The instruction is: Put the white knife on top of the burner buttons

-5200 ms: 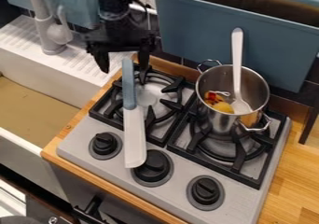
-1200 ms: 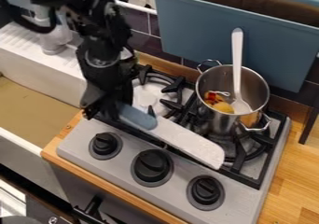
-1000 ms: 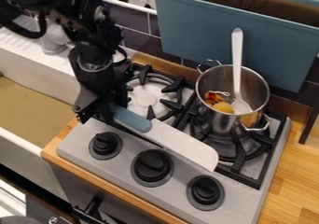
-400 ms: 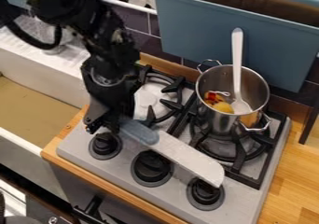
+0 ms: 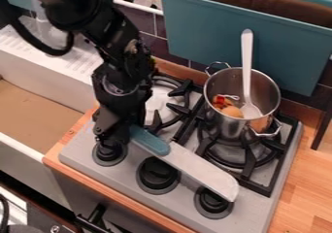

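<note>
Camera view: your gripper (image 5: 122,131) has the white knife (image 5: 202,174) by its blue handle.
Left of your fingers is the sink (image 5: 39,76); they're clamped on the handle's butt end, and the blade slants off to their right, its tip over the farthest knob (image 5: 214,203). Right of them and behind, your blue bin (image 5: 246,38) holds something brown (image 5: 259,6). Your steel pot (image 5: 224,126), also to their right, holds a white utensil (image 5: 247,62), a rounded orange item (image 5: 231,112) and a red piece (image 5: 222,100).

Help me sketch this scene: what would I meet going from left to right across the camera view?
White sink → claw → white knife's blue handle → steel pot → wooden counter at the far right.
</note>
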`<act>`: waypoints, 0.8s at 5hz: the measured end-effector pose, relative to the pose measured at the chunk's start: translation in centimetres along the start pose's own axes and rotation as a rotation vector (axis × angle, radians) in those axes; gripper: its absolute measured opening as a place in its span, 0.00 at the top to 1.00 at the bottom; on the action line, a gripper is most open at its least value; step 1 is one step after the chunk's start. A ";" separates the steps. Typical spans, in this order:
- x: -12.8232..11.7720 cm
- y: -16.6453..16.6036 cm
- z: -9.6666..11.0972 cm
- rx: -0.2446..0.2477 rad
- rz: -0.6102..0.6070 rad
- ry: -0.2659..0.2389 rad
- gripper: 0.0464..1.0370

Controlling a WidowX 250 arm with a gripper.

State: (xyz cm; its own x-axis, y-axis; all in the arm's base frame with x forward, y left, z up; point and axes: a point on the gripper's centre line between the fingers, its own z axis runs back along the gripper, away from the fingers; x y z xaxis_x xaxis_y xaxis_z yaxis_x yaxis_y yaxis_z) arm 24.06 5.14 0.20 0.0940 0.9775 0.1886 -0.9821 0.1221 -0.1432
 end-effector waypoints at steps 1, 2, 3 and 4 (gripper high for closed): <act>0.0 0.2 -0.5 0.022 0.039 -0.013 0.67; 0.0 0.2 -0.9 0.048 0.049 -0.016 0.67; -0.1 0.3 -0.9 0.057 0.034 -0.007 0.61; -0.3 0.4 -0.6 0.086 0.011 0.014 0.30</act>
State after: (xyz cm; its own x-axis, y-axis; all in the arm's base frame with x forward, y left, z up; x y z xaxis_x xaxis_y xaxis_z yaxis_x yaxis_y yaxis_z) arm 23.69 4.98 -0.50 0.0844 0.9811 0.1743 -0.9935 0.0963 -0.0610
